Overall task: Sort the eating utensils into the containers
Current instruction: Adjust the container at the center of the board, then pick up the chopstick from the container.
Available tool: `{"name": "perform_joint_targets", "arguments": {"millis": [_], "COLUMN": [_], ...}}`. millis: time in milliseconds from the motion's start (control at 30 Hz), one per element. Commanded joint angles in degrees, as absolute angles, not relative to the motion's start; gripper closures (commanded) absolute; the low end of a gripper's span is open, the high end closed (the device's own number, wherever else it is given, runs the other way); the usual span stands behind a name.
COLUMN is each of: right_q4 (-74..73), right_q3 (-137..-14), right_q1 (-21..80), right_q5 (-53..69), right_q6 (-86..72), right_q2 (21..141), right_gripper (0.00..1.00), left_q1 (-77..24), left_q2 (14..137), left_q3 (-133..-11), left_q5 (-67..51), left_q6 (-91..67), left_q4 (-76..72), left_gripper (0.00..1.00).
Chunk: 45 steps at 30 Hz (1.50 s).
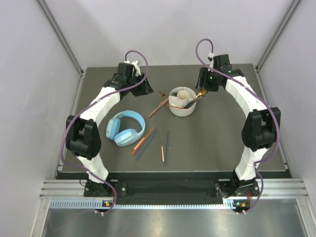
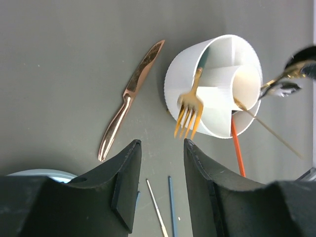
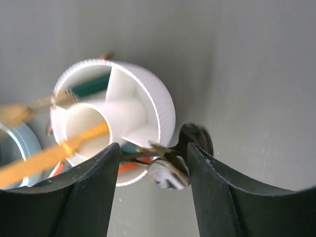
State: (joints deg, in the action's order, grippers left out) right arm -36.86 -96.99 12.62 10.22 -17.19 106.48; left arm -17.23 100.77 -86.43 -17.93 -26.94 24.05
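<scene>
The white divided holder (image 1: 182,101) stands at the back middle of the table. It holds a gold fork (image 2: 190,106), leaning out, and an orange chopstick (image 2: 237,149). Gold spoons (image 3: 170,169) lean over its rim on the right. My right gripper (image 3: 154,148) is open, with those spoon bowls between its fingers; it hangs just right of the holder (image 1: 204,89). My left gripper (image 2: 160,145) is open and empty, left of the holder (image 1: 144,88). A bronze knife-like utensil (image 2: 129,98) lies left of the holder. Orange and teal chopsticks (image 1: 143,140) lie on the table.
Light blue headphones (image 1: 126,128) lie at the middle left, next to the loose chopsticks. Two more thin sticks (image 1: 162,146) lie right of them. Grey walls close in the table on three sides.
</scene>
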Motion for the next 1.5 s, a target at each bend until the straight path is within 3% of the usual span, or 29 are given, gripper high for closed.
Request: {"name": "perform_joint_targets", "arguments": {"millis": [0, 267, 700, 1033, 1133, 1267, 1467], "right_q4": [-37.00, -34.80, -37.70, -44.47, -46.57, -50.62, -48.80], "right_q3": [-93.34, -92.63, -110.30, -92.21, -86.85, -87.89, -87.55], "right_q1": [13.01, 11.87, 9.23, 6.50, 8.95, 21.93, 28.55], "right_q5": [10.99, 4.05, 2.55, 5.26, 11.85, 6.95, 6.77], "right_q6": [-17.23, -16.00, -16.61, -16.78, -16.62, -13.98, -13.28], "right_q2": [102.66, 97.73, 100.64, 84.57, 80.52, 80.50, 84.10], "right_gripper": [0.42, 0.35, 0.34, 0.33, 0.36, 0.34, 0.32], "left_q1": [-16.96, -16.88, -17.05, -16.52, -16.44, -16.87, -17.93], "left_q2": [103.09, 104.68, 106.17, 111.09, 114.42, 117.95, 119.18], "left_q3": [-87.27, -90.27, -87.63, -90.87, -94.12, -96.94, -98.00], "left_q5": [-18.72, -20.12, -22.60, -25.48, -27.50, -30.93, -31.81], "left_q6": [-26.37, -27.07, -27.69, -29.71, -30.32, -31.64, -31.81], "left_q4": [23.55, 22.33, 24.08, 23.64, 24.26, 24.09, 24.34], "left_gripper": [0.55, 0.54, 0.55, 0.53, 0.52, 0.53, 0.53]}}
